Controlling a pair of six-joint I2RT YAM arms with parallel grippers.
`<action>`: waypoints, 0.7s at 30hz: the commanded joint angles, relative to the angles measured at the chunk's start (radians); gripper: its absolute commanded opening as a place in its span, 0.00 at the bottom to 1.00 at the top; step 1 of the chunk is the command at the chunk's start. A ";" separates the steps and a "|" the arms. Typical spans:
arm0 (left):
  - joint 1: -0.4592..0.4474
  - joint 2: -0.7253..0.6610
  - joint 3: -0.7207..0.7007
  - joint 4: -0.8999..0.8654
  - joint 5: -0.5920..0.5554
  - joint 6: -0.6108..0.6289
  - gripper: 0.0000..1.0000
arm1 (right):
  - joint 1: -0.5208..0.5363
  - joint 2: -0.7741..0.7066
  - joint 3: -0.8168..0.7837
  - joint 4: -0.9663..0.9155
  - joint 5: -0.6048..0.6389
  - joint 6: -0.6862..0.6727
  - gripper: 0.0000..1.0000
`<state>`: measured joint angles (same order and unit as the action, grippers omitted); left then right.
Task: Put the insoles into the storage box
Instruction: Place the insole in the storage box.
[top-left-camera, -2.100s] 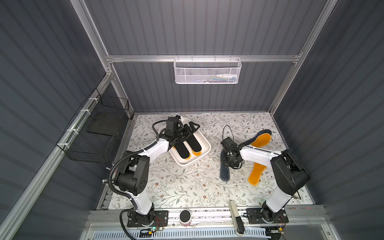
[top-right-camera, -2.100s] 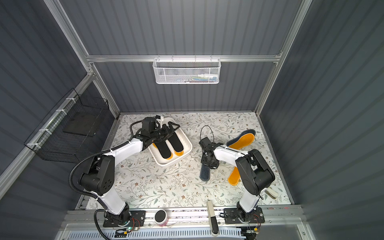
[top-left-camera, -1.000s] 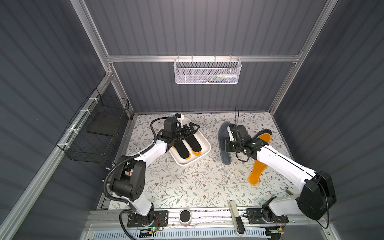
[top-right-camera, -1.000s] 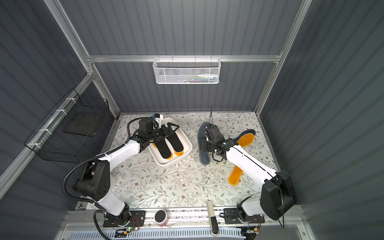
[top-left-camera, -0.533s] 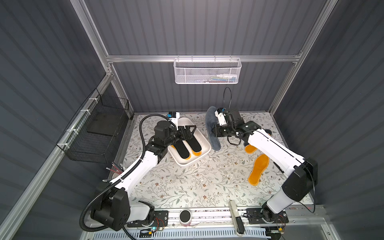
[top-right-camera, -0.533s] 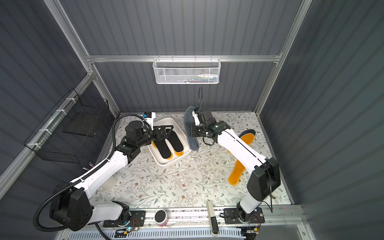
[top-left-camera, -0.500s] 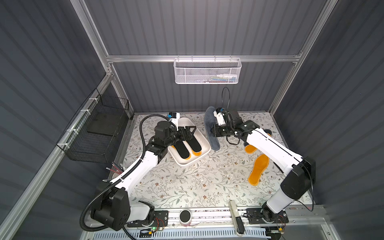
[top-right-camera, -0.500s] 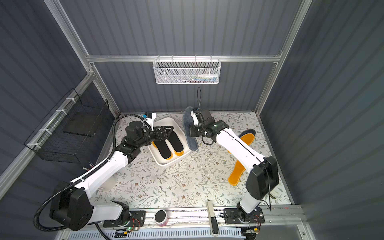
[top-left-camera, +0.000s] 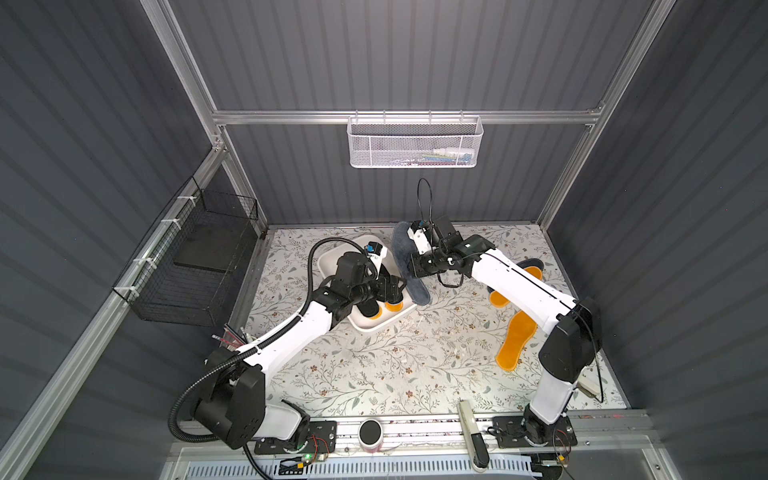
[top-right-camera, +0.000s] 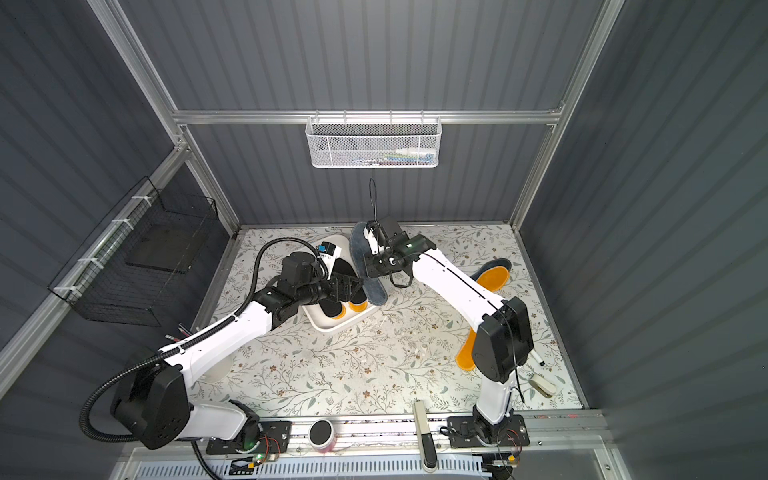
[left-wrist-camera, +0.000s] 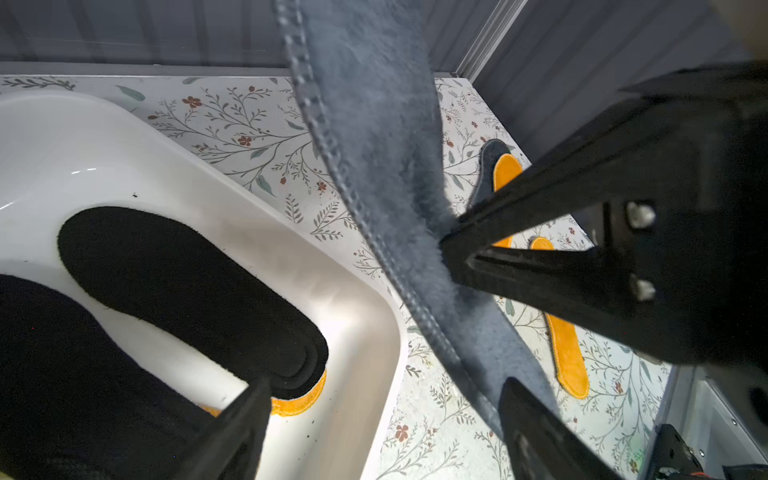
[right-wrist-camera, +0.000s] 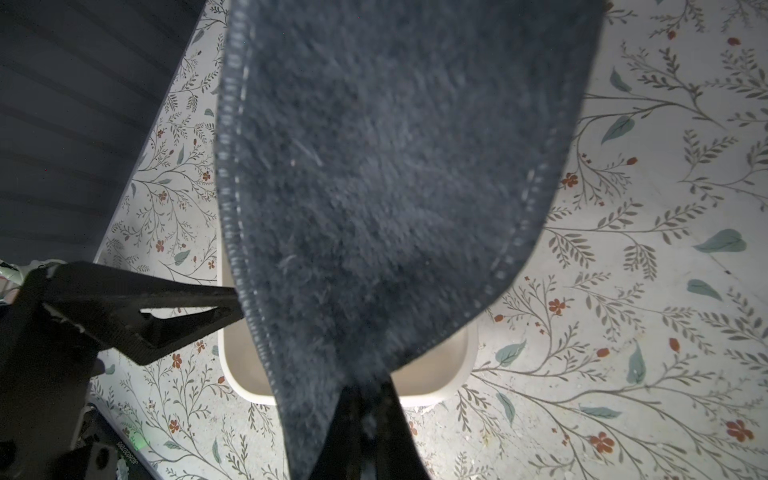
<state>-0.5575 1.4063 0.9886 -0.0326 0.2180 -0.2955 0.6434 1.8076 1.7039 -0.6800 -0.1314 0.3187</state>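
**Item 1, fuzzy grey-blue insole** (top-left-camera: 417, 291) (top-right-camera: 374, 291): I see it hanging on edge, clear of the table, at the centre of both top views. Its lower end is at the right rim of the storage box.

**Item 2, right claw** (top-left-camera: 412, 270) (top-right-camera: 368, 269): clenched on that insole about midway along one long edge. In the wrist view its tips (right-wrist-camera: 361, 399) are pinched together on the fuzzy fabric.

**Item 3, left claw** (top-left-camera: 395, 286) (top-right-camera: 353, 286) (left-wrist-camera: 384, 386): jaws spread wide beside the insole's lower half, gripping nothing. One fingertip (right-wrist-camera: 224, 305) meets the stitched edge. The other (left-wrist-camera: 523, 403) is over the storage box, and I cannot tell whether it presses on the fuzzy face.

**Item 4, storage box** (top-left-camera: 374, 326) (top-right-camera: 332, 326) (left-wrist-camera: 374, 316): white, left of centre, beneath the left claw. It holds two black insoles (left-wrist-camera: 187, 282) side by side. The heels of two orange insoles (top-right-camera: 357, 306) peek out under them.

**Item 5, loose stock on the table, right side of frame:**
- An orange pad (top-left-camera: 534, 272) lies on a second grey-blue pad (top-left-camera: 534, 261), partly under the right arm.
- Another orange pad (top-left-camera: 517, 340) lies lower right, apart from them.

**Item 6, fixtures:**
- Flowered table cover (top-left-camera: 374, 374).
- White mesh basket (top-left-camera: 415, 143) on the back wall, upper centre.
- Black wire basket (top-left-camera: 195, 257) on the left wall.
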 joint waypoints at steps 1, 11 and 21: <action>0.006 0.016 0.036 -0.003 -0.016 -0.002 0.84 | 0.008 0.001 0.018 -0.020 0.005 -0.015 0.09; 0.006 0.034 0.006 0.138 0.056 -0.113 0.59 | 0.013 -0.002 -0.008 0.005 0.001 -0.007 0.10; 0.006 0.054 0.004 0.172 0.076 -0.156 0.56 | 0.021 -0.008 -0.013 0.006 -0.008 -0.010 0.10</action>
<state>-0.5564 1.4448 0.9920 0.1116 0.2726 -0.4263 0.6556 1.8076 1.7016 -0.6800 -0.1318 0.3130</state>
